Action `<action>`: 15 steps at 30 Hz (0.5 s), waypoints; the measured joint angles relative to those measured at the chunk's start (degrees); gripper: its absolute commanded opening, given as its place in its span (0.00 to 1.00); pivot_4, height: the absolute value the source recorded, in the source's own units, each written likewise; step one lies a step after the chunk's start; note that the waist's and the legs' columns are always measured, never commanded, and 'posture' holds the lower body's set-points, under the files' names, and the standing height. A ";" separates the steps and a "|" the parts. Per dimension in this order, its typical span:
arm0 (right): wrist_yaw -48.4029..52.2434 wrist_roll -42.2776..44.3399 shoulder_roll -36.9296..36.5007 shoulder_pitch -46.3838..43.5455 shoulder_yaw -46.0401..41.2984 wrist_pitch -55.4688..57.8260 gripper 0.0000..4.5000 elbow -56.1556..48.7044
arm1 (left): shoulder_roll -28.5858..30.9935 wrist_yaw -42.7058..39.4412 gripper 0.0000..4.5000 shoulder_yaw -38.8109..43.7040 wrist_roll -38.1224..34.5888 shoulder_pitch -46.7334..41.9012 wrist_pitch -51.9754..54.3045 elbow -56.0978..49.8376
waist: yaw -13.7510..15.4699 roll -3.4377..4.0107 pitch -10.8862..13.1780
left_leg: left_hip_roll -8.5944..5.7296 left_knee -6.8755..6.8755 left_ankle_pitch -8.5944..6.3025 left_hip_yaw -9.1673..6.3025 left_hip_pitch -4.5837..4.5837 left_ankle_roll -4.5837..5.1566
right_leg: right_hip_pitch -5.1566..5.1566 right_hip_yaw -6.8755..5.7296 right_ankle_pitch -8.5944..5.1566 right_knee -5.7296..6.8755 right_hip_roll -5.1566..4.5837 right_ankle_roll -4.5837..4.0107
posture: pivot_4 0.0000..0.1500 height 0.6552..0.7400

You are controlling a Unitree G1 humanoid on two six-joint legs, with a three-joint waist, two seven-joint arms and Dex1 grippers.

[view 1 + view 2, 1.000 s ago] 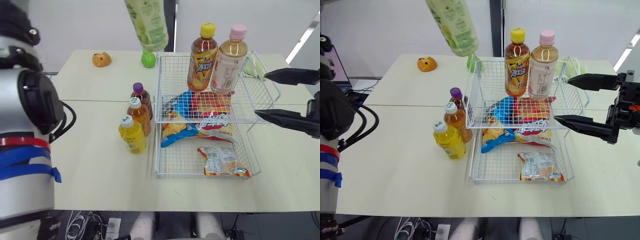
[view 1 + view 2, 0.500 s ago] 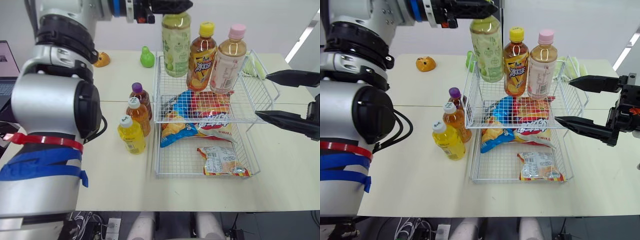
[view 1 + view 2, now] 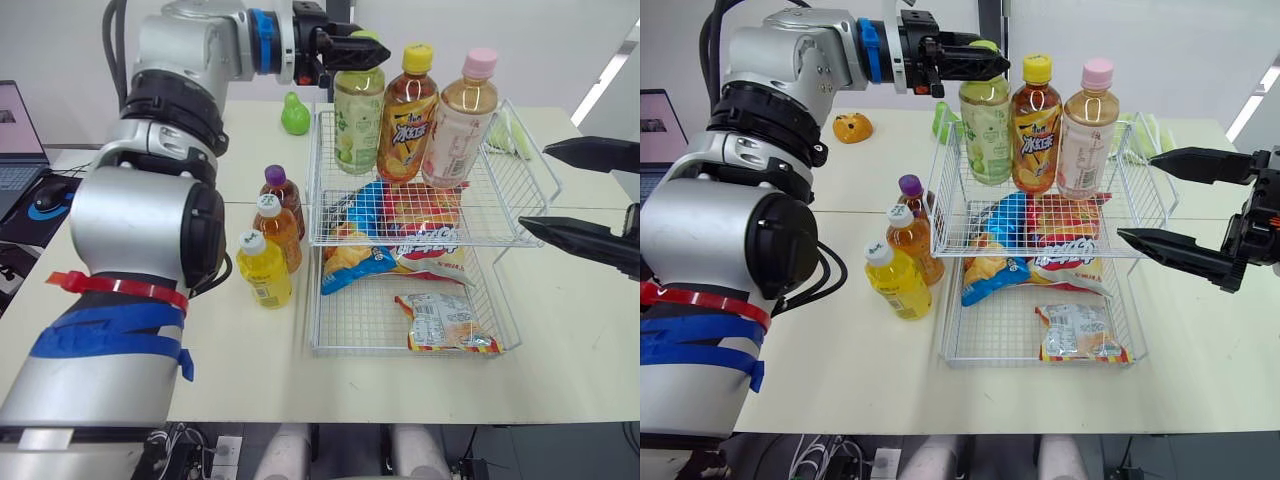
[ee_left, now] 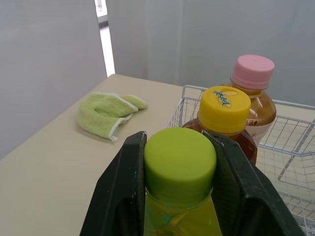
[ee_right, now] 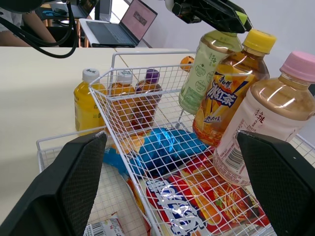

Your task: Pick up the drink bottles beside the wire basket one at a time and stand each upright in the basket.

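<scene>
My left gripper [image 3: 362, 52] is shut on the green cap [image 4: 179, 164] of a pale green drink bottle [image 3: 357, 120]. The bottle hangs upright inside the upper tier of the white wire basket [image 3: 480, 243], with its base low near the mesh. Beside it stand a yellow-capped orange bottle [image 3: 405, 115] and a pink-capped bottle [image 3: 458, 125]. Left of the basket on the table stand a purple-capped bottle [image 3: 285, 195], an amber bottle [image 3: 278, 232] and a yellow bottle [image 3: 265, 270]. My right gripper [image 3: 533, 188] hovers open, just off the basket's right side.
Snack bags [image 3: 385, 235] lie under the upper tier, and a packet [image 3: 445, 322] lies in the lower tray. A green pear toy [image 3: 295, 117], an orange toy [image 3: 853, 127] and a green cloth [image 3: 515, 135] sit at the back. A laptop [image 3: 15, 130] is at far left.
My left arm swung the green bottle from high and tilted left of the basket to upright, then lowered it into the upper tier beside the yellow-capped bottle. The right gripper stayed put.
</scene>
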 measured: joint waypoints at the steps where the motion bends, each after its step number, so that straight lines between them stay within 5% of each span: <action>1: 0.00 0.01 0.00 0.14 -0.20 0.00 1.00 0.00 | -0.02 0.04 0.30 0.00 0.03 0.02 0.00 0.03 | 0.00 0.00 0.00 | 0.00 0.00 0.00 0.00 0.00 0.00 | 0.00 0.00 0.00 0.00 0.00 0.00 | 1.00 1.00; 3: 0.00 0.02 0.00 0.71 -0.37 0.00 1.00 -0.07 | -0.10 0.42 0.30 0.22 0.03 0.02 0.23 0.21 | 0.00 0.00 0.00 | 0.00 0.01 0.00 0.00 0.00 0.00 | 0.00 0.00 0.00 0.00 0.00 0.00 | 1.00 1.00; 13: -0.03 -0.01 0.00 1.41 -0.43 0.00 1.00 -0.18 | 0.31 -3.27 0.99 1.81 -0.07 0.01 1.09 0.44 | -0.04 0.00 0.00 | 0.01 0.03 0.00 0.01 0.01 0.00 | 0.01 0.00 0.00 0.03 0.01 0.00 | 1.00 1.00; 15: -0.08 -0.01 -0.01 1.41 -0.43 0.00 1.00 -0.18 | 0.88 -4.07 0.99 1.91 -0.06 0.01 1.41 0.20 | -0.07 0.00 0.00 | 0.01 0.02 0.00 0.01 0.01 0.00 | 0.01 0.00 0.00 0.03 0.01 0.00 | 1.00 1.00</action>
